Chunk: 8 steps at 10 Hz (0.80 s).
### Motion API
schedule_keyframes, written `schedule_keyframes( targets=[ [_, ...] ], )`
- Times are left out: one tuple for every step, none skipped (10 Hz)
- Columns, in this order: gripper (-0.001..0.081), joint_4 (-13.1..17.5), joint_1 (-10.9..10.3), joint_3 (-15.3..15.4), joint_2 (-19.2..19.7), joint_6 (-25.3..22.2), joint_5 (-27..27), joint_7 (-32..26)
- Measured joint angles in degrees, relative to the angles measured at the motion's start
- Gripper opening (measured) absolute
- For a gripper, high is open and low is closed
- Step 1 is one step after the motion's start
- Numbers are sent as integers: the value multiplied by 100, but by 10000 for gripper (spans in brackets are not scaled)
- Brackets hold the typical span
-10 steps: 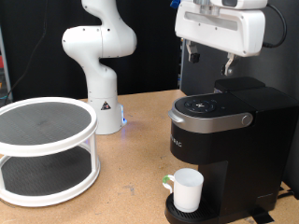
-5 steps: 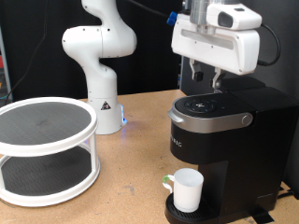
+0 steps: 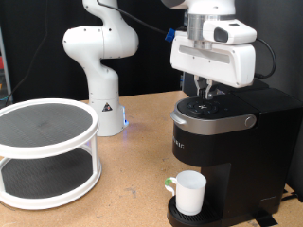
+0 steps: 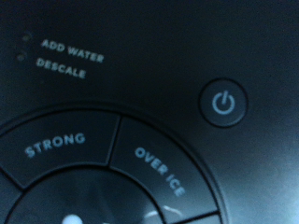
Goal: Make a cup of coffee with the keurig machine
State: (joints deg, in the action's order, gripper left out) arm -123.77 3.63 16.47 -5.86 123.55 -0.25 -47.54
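Gripper (image 3: 205,92) of the white Panda arm hung directly over the round button panel on top of the large black keurig machine (image 3: 227,151), its dark fingertips just above or touching that panel; the white hand housing hid most of the fingers, so whether they stood apart or together could not be told, and nothing showed between them. The machine stood at the exterior view's right on the brown wooden table (image 3: 133,161), with its silver-grey curved lid handle (image 3: 218,121) closed across the front. The small plain white cylindrical cup (image 3: 190,193) sat on the round drip tray at the machine's foot, under the spout. At the exterior view's left stood a white two-tier round shelf with dark mesh decks (image 3: 45,151), and behind it, near the middle, a white robot arm base (image 3: 102,66). The wrist view was filled by the machine's dark top panel: a round power button (image 4: 223,102), the wedge-shaped buttons marked STRONG (image 4: 56,149) and OVER ICE (image 4: 159,172), and the small ADD WATER and DESCALE labels (image 4: 65,54); no fingers appeared there.
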Motion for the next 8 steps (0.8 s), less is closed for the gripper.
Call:
schedule_keyframes(
  targets=[
    [18, -107, 0, -4, -34, 145, 12, 0],
    [3, -204, 0, -8, -61, 283, 19, 2],
    [3, -271, 0, -12, -69, 366, 20, 14],
    [1, -318, 2, -17, -69, 410, 20, 31],
    [1, -353, 6, -19, -66, 429, 20, 54],
    [1, -378, 11, -21, -54, 440, 19, 72],
    [1, -385, 14, -24, -34, 449, 19, 85],
    [2, -384, 15, -25, -32, 451, 20, 89]
  ],
)
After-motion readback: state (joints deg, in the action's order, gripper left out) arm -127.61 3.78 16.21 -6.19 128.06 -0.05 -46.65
